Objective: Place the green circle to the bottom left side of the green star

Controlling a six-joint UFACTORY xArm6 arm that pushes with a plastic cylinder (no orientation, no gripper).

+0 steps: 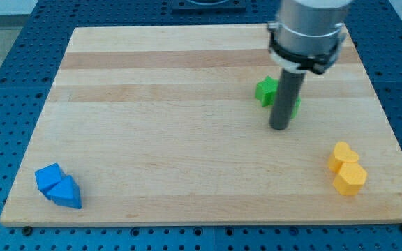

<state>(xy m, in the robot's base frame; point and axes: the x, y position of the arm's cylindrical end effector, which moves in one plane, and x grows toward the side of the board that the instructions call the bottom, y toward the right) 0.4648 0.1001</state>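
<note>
The green star [265,90] lies at the upper right of the wooden board [187,139]. A sliver of a second green block, the green circle [296,106], shows just right of the rod, mostly hidden behind it. My tip [279,127] rests on the board just below and between the two green blocks, close to both.
A yellow heart [343,155] and a yellow hexagon [350,179] sit together at the lower right. A blue cube [49,178] and a blue triangle [67,193] sit together at the lower left. The board lies on a blue perforated table.
</note>
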